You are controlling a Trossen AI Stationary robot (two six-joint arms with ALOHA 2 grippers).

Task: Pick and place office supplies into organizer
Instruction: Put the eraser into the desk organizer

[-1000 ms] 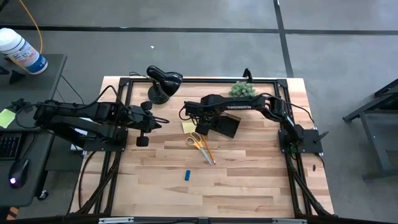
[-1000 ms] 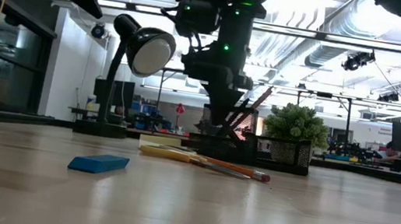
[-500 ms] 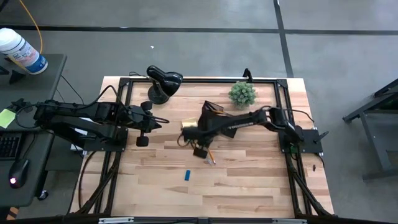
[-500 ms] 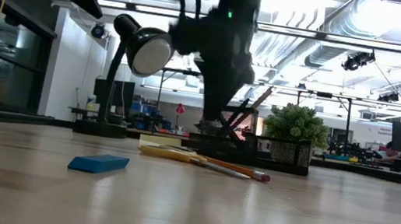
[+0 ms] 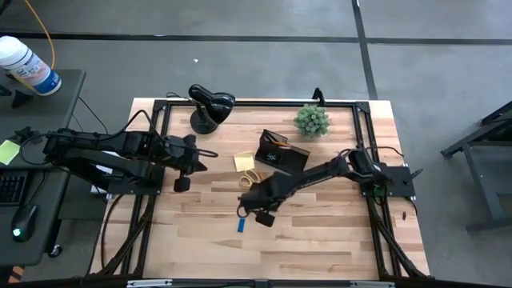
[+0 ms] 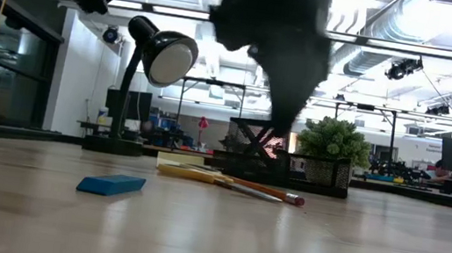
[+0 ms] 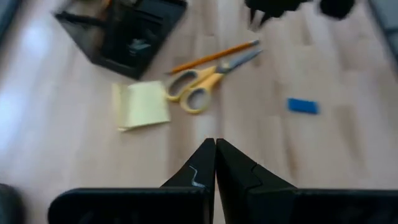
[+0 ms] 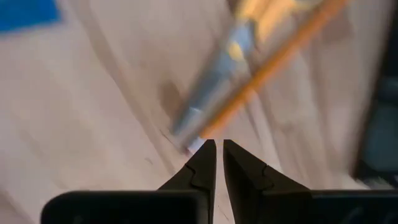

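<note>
While the left gripper (image 7: 215, 163) is waiting shut at the table's left side, the right gripper (image 8: 215, 163) is hovering with fingers nearly together, holding nothing, over the orange pencil (image 8: 273, 59) and scissors (image 5: 254, 180), near the organizer (image 5: 282, 154).

Wooden table (image 5: 320, 240) under scattered office supplies (image 5: 254, 179)

light: bright, even overhead | glare: ceiling lights, low view | blur: both wrist views, motion-smeared

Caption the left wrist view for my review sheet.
Shut left gripper faces yellow sticky-note pad, orange-handled scissors, pencil, blue block and mesh organizer.
</note>
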